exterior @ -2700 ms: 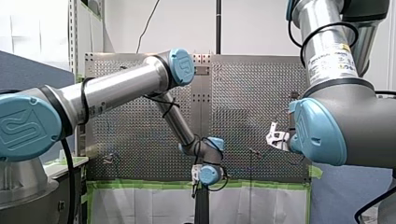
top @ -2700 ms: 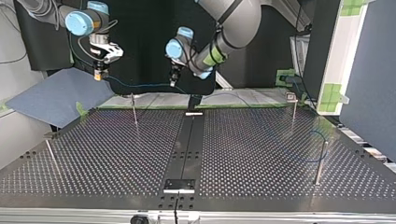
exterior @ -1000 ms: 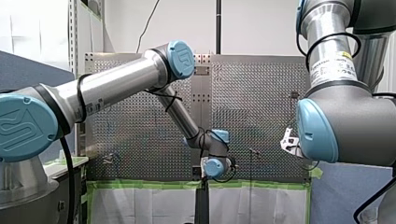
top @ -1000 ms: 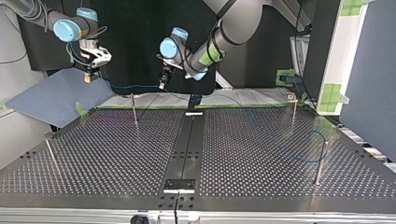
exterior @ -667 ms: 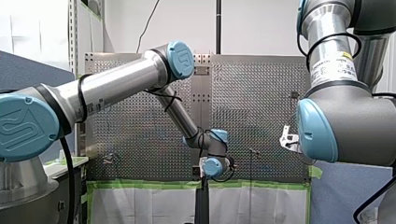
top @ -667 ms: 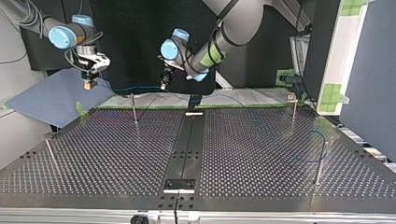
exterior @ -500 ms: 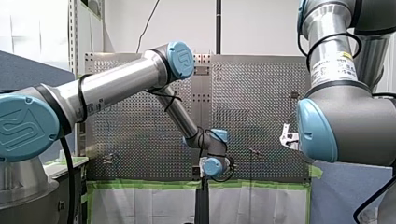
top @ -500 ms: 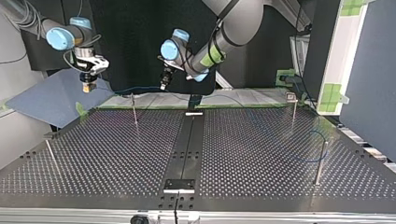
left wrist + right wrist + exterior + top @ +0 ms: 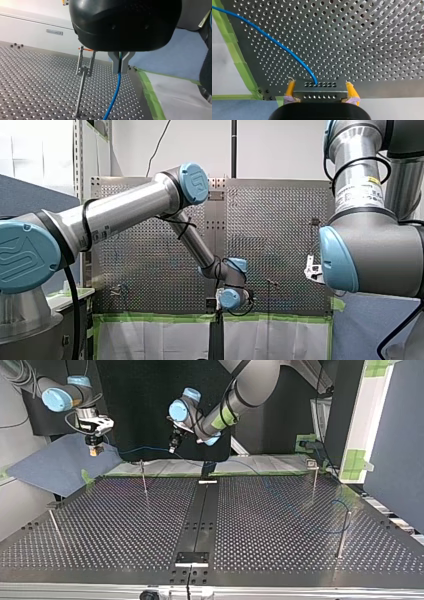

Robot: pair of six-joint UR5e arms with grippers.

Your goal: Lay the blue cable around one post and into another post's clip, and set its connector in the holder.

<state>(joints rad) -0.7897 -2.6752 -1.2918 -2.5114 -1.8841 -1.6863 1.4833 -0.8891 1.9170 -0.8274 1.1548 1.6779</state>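
Yellow-padded, my right gripper (image 9: 320,86) clamps the connector (image 9: 319,94); my left gripper (image 9: 120,70) pinches the blue cable (image 9: 115,92) just beside a clip post (image 9: 84,70).

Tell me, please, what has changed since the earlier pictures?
In the top view my right claw, shut on the connector, moved toward the view's left and a little lower. My left claw, shut on the cable, also shifted left, but less far. Nothing was let go. The posts stayed in place.

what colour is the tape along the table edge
Green tape, clearest in the right wrist view.
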